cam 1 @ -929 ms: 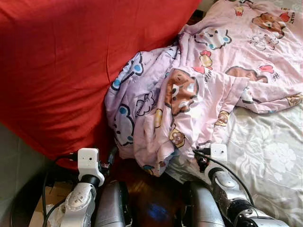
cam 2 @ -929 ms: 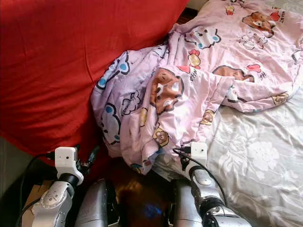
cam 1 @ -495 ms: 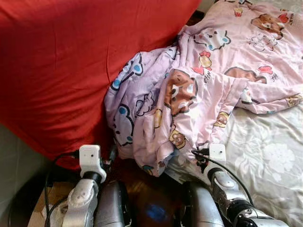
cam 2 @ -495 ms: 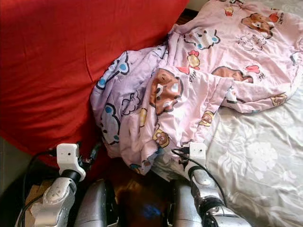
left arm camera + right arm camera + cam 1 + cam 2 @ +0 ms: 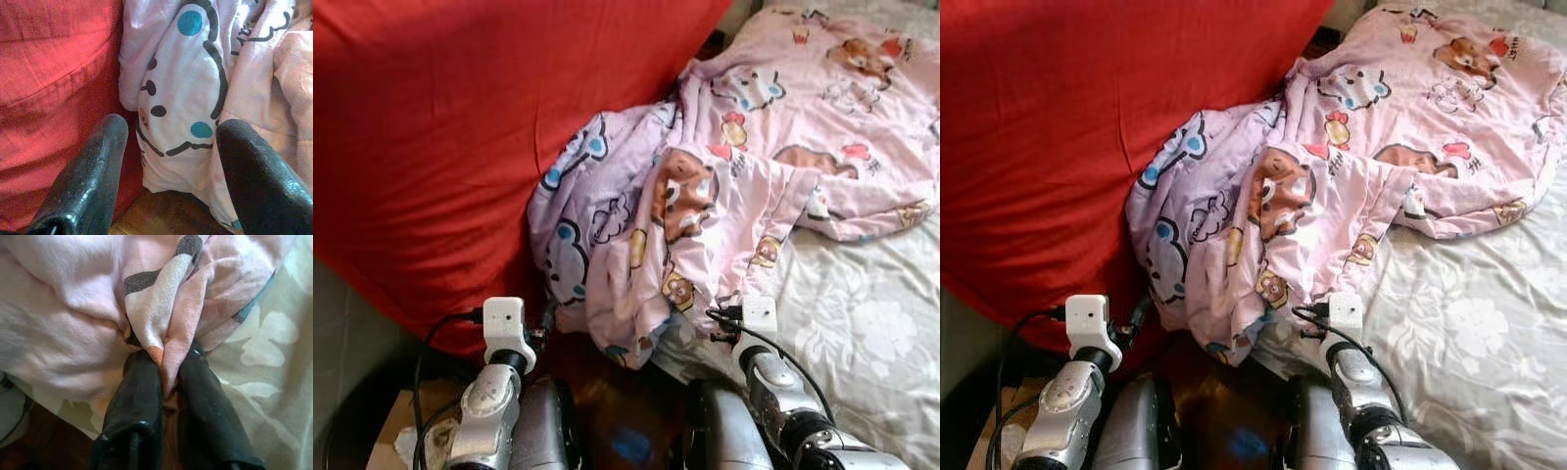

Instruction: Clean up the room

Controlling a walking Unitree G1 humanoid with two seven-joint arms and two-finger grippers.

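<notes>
A pink cartoon-print blanket (image 5: 734, 166) lies crumpled on the bed, one end hanging over the bed's edge toward the floor. My right gripper (image 5: 165, 377) is shut on a fold of the blanket (image 5: 161, 323) at its lower hem, near the bed edge (image 5: 729, 308). My left gripper (image 5: 168, 132) stands open just in front of the blanket's hanging corner (image 5: 181, 98), beside the red cloth (image 5: 54, 73); nothing lies between its fingers (image 5: 93, 171).
A large red cloth (image 5: 460, 137) covers the left half of the scene. A grey floral bedsheet (image 5: 871, 323) shows at the right. Dark wooden floor (image 5: 617, 392) lies between bed and my body. A cardboard box (image 5: 396, 436) sits at lower left.
The left arm has edged slightly right and higher in the picture. The blanket's hanging end has shifted a little with the right gripper's hold.
</notes>
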